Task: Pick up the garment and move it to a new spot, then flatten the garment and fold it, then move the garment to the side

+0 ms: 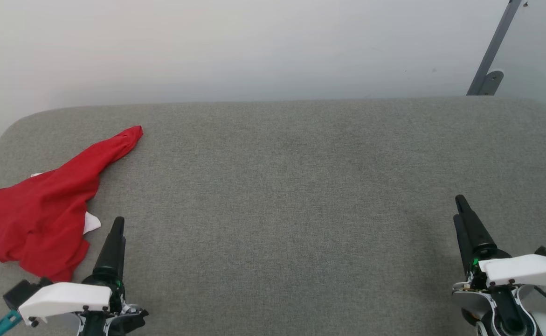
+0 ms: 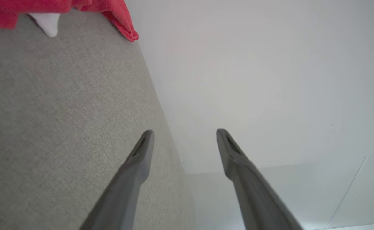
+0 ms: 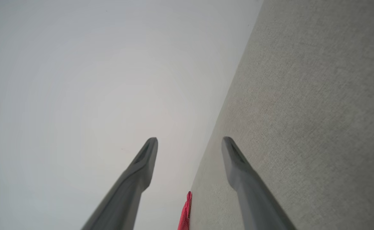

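at the left end of the grey padded surface (image 1: 282, 196) the garment (image 1: 39, 219) lies crumpled, just beside the left gripper (image 2: 183, 134), whose fingers (image 2: 140, 153) stand spread and empty, like those of the right gripper (image 3: 190, 142) well apart at the right, seemingly readied for the first pickup.

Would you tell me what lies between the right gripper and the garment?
In the head view, bare grey surface, then the left gripper beside the garment.
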Motion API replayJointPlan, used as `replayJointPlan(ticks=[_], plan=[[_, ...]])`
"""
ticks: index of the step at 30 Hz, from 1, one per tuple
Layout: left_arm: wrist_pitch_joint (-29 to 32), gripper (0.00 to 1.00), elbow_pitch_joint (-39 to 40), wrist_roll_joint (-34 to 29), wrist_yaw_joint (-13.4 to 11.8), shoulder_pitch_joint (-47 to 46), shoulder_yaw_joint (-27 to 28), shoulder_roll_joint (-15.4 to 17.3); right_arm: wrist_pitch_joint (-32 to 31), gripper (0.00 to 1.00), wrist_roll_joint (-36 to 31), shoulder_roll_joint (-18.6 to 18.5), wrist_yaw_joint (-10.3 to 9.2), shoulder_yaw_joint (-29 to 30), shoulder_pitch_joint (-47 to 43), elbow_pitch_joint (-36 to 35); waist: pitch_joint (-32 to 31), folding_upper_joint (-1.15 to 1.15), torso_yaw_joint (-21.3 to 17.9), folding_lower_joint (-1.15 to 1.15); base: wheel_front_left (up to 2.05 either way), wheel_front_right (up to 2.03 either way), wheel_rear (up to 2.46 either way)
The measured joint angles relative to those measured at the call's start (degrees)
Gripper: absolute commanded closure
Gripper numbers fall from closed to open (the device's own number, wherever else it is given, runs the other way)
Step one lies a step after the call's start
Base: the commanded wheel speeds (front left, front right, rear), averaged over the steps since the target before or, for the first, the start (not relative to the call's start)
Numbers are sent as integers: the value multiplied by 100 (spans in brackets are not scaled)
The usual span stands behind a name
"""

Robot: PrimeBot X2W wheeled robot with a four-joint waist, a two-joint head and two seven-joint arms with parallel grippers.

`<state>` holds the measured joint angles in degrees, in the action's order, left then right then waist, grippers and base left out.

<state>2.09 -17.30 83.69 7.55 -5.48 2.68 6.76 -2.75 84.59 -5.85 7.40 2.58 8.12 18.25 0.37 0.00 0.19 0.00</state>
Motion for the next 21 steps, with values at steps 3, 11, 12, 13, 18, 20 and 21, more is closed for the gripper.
replayJointPlan(ticks=[3,11,12,13,18,20,21], plan=[[-60,0,-31,-220,-1,-48,-30,40,71,0,-178,-71,0,-70,49,35,6,0,3,0,0,0,0],[-241,0,82,-1335,-33,-104,5,113,300,0,-1150,-282,0,-216,276,210,31,0,9,0,0,0,0],[-270,0,104,-1467,-33,-104,3,122,326,0,-1298,-301,0,-214,310,229,34,0,9,0,0,0,0],[-282,0,118,-1638,-34,-104,1,130,338,0,-1435,-314,0,-208,338,245,37,0,9,0,0,0,0],[-393,0,133,-2292,-48,-103,-13,168,443,0,-2156,-330,0,-201,448,267,63,0,9,0,0,0,0],[-427,0,131,-2503,-48,-103,-24,191,490,0,-2428,-331,0,-186,471,272,75,0,8,0,0,0,0],[-464,0,127,-2628,-48,-103,-26,198,510,0,-2554,-331,0,-170,495,277,82,0,8,0,0,0,0]])
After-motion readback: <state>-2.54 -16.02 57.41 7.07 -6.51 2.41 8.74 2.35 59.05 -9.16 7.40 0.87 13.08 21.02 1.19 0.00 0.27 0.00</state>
